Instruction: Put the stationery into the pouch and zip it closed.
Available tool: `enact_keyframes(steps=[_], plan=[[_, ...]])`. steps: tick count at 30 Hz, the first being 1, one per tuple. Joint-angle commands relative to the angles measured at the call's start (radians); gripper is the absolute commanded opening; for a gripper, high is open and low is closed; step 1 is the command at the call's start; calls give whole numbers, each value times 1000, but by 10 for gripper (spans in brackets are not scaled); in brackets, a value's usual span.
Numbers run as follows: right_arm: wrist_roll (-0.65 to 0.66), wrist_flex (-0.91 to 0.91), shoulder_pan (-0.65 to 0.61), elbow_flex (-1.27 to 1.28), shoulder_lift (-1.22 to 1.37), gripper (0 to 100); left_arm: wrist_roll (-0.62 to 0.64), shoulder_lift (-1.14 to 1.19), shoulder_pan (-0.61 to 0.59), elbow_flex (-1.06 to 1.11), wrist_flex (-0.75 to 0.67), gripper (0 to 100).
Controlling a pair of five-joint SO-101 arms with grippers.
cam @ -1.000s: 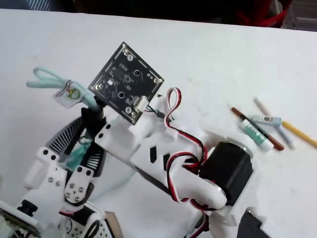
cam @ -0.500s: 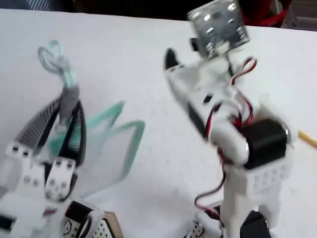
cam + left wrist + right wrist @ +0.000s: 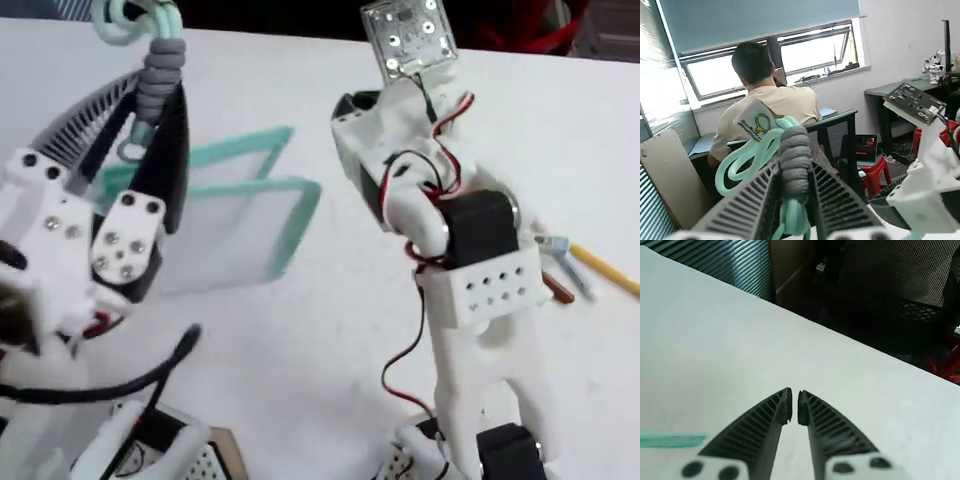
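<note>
My left gripper (image 3: 150, 75) is raised at the far left, shut on the grey-wrapped pull (image 3: 794, 162) of the pouch's mint cord (image 3: 747, 157), which carries a small tag (image 3: 757, 121). The translucent pouch (image 3: 235, 225) with mint trim hangs below it, partly lifted off the table. At the table's middle, my right gripper (image 3: 348, 108) points toward the far edge, shut with nothing between its fingers (image 3: 794, 402). A mint strip of the pouch (image 3: 672, 440) lies beside it. The stationery (image 3: 562, 262), pens and a yellow pencil (image 3: 608, 272), lies on the right, partly hidden by the right arm.
The white table (image 3: 260, 330) runs to a far edge with dark chairs behind it (image 3: 880, 285). A small brown-edged box (image 3: 215, 450) sits at the near edge between the arm bases. In the left wrist view, the right arm's white body (image 3: 932, 170) stands close by.
My left arm has lifted the pouch by its cord, up and toward the far left. The right arm swung from over the pouch to the table's middle, now hiding part of the stationery.
</note>
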Motion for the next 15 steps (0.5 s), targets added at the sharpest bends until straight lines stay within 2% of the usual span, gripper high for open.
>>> enact_keyframes(steps=[1, 6, 10, 15], plan=[[-6, -31, 10, -2, -42, 20, -11, 42, 31, -43, 3, 21], [-6, -101, 42, 5, -45, 19, -11, 88, 31, -43, -2, 21], [-6, -45, 35, 5, -54, 19, -11, 127, 31, -43, 0, 22], [5, 91, -93, 5, -54, 19, -12, 174, 24, -51, -18, 22]])
